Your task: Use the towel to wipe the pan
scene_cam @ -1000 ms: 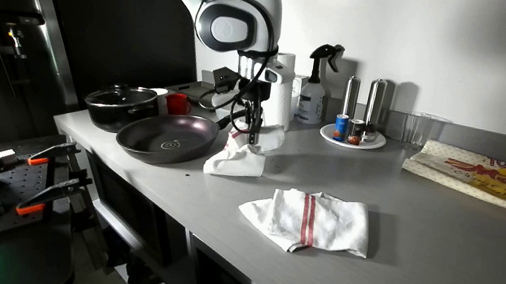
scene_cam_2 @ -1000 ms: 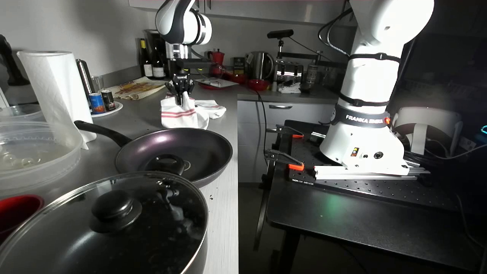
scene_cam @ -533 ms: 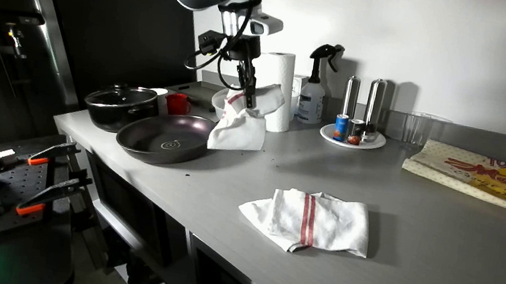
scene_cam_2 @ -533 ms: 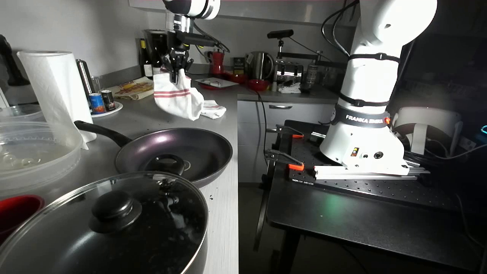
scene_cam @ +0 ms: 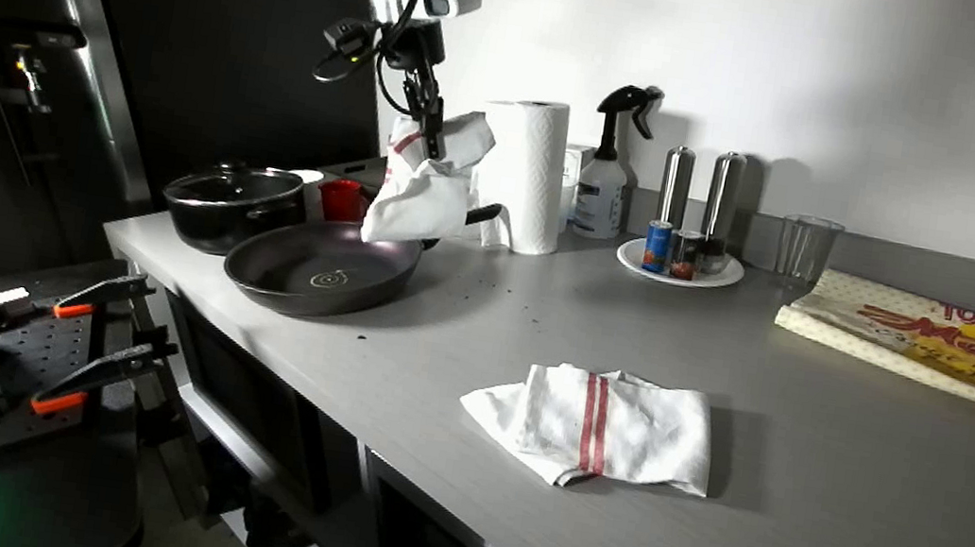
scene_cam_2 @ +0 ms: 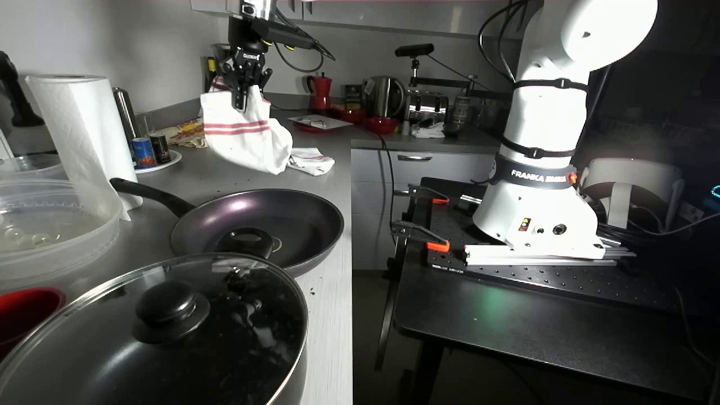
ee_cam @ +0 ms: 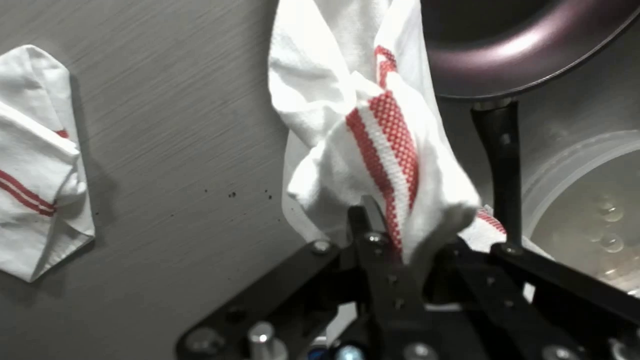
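A striped towel (scene_cam_2: 242, 145) is pinched by the gripper (scene_cam_2: 241, 102) and hung under it. The dark pan (scene_cam_2: 284, 215) is seen lower, off to one side of the gripper.

Qty: 2 red-striped towels (scene_cam: 610, 420), 1 pan (scene_cam: 308, 263), 1 pot (scene_cam: 217, 228) w/ 1 lid (scene_cam: 237, 189), 1 red mug (scene_cam: 343, 201). Addl: 2 small cans (scene_cam: 657, 245), 2 metal cyls (scene_cam: 723, 197), 1 round plate (scene_cam: 630, 255), 1 spray btl (scene_cam: 599, 199), 1 paper roll (scene_cam: 541, 181), 2 clamps (scene_cam_2: 437, 246).
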